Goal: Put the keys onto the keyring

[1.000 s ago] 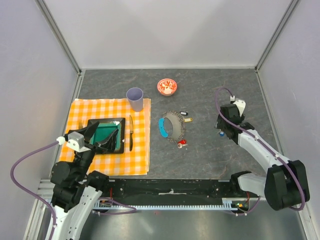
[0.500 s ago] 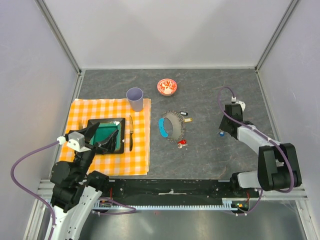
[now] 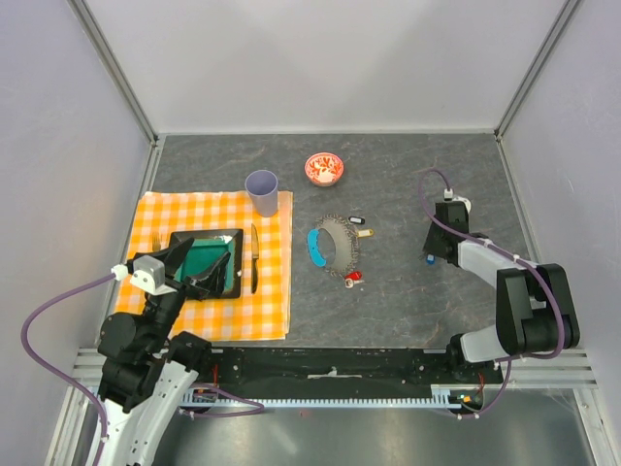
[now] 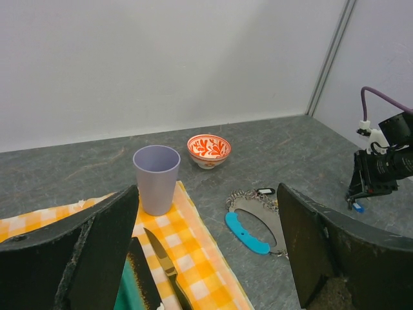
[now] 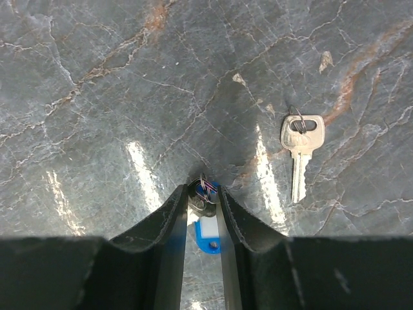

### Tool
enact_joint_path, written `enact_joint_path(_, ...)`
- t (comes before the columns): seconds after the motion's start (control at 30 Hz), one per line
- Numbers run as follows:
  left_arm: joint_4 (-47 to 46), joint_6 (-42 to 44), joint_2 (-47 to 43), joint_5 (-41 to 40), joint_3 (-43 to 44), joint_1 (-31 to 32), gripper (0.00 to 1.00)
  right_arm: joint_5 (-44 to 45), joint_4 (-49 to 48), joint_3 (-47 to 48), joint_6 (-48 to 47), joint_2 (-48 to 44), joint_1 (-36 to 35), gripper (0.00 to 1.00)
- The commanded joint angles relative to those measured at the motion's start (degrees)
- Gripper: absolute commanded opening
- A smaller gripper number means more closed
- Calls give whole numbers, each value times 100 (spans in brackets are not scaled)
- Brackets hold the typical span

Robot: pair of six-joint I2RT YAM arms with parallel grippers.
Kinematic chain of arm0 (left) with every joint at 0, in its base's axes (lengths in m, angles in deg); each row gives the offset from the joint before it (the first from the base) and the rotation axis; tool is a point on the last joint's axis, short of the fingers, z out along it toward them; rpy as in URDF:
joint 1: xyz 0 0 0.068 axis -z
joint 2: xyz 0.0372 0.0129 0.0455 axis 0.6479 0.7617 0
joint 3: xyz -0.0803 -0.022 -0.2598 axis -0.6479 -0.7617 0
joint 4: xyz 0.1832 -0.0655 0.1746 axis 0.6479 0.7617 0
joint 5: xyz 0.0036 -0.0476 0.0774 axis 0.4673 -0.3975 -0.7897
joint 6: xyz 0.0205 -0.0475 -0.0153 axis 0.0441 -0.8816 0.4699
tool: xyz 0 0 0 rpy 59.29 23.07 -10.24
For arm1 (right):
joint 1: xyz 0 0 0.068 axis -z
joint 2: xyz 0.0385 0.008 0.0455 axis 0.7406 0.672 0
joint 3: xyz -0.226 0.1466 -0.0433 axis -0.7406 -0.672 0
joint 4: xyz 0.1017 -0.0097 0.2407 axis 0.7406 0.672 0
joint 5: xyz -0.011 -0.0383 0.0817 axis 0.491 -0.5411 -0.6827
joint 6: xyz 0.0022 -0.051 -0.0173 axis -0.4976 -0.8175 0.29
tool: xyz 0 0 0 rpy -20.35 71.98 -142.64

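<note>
Blue plastic peeks out between the fingers of the right pincer (image 5: 203,194), which is still closing on the blue-tagged key (image 5: 208,237) down on the grey desk (image 5: 97,97). The tag is mostly hidden, so any print on it cannot be read. A bare silver key (image 5: 301,147) lies just beside it. The keyring (image 3: 337,245), with its blue fob (image 3: 315,248), sits well apart at mid-desk, with a red key (image 3: 354,277) at its near edge. The left pincer (image 4: 206,194) hangs released over the checked cloth (image 3: 213,311).

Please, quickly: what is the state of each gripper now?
Left gripper: open, holding nothing.
Right gripper: partly open, closing on the blue-tagged key.
</note>
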Motion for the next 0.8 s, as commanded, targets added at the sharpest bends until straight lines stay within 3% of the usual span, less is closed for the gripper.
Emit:
enact_joint_path(0.0,-60,85,-524,-60,130,17,94,-61,-149,164,-73,108,33,31)
enact_joint_path(0.57,-86,94,-480,-16,104,17,94,88,-52,14,-99,-339,34,2)
enact_joint_path(0.77,-157,103,-410,54,51,17,94,-377,-44,-56,-187,-857,-220,0)
